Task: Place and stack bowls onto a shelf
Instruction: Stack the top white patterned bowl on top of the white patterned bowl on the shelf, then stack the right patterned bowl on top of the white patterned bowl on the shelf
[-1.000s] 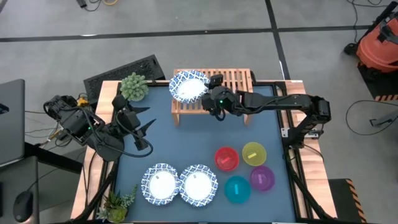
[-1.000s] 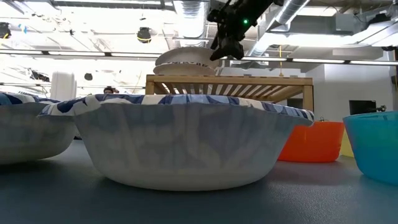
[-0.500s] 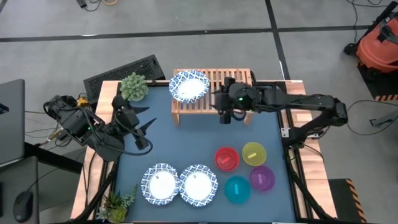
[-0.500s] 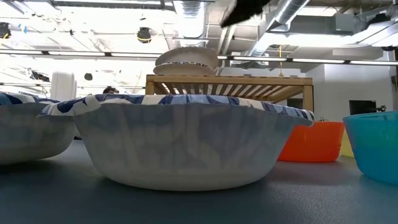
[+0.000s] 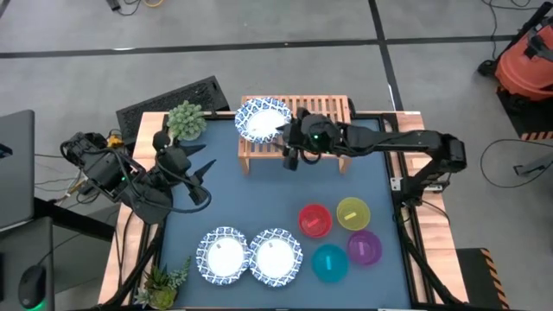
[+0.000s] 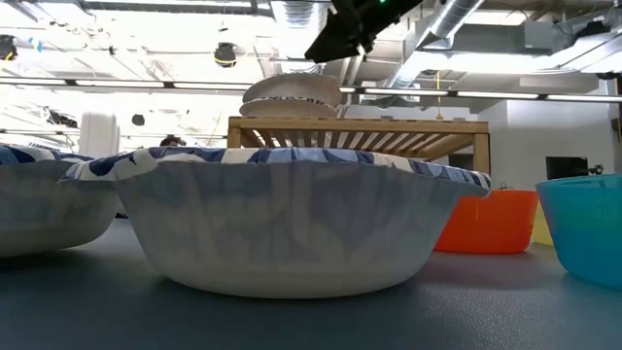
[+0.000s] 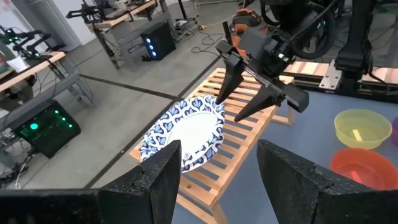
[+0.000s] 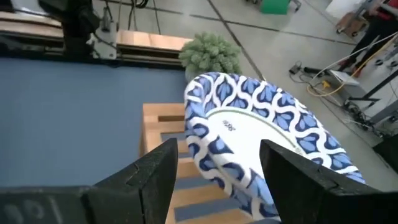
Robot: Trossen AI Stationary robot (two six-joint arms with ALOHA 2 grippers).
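Two stacked blue-rimmed bowls sit on the wooden shelf [image 5: 324, 111]; our right gripper [image 5: 288, 148] hovers just beside them, jaws wide, empty; the left gripper [image 5: 200, 177] waits farther off, open.

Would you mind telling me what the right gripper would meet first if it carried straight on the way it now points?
Most likely the patterned bowls on the shelf: the right gripper, fingers open, points at them in its wrist view, with nothing between. Depth is unclear, so it might pass just over the rim.
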